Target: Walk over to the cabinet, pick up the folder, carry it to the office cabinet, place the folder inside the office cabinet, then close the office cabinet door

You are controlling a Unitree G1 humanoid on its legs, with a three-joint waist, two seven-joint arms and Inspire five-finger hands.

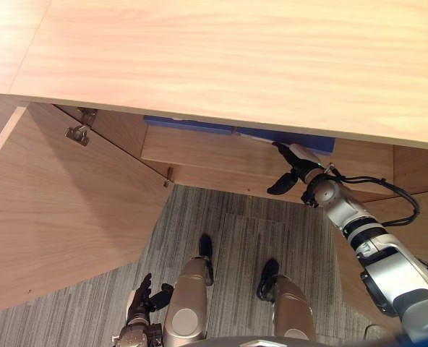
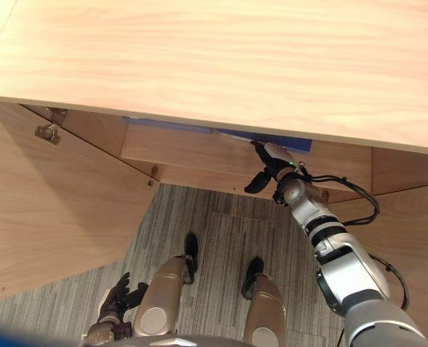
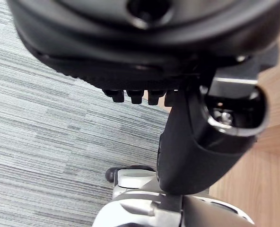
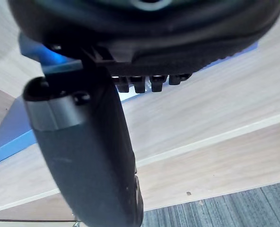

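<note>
Blue folder [image 1: 192, 124] lies on shelf [image 1: 214, 150] in open cabinet [image 1: 236, 58], frame centre. R hand [image 1: 295, 166] at folder's right end, thumb splayed, gripping nothing. L hand [image 1: 139, 298] lower left, fingers relaxed.

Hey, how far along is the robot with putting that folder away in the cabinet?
Done: the blue folder lies on a shelf inside the office cabinet. In hand: the right hand is at the folder's near edge, thumb spread away from it, so probably pushing or letting go. Left to do: the door stands wide open and needs closing. The left hand hangs low, open.
</note>
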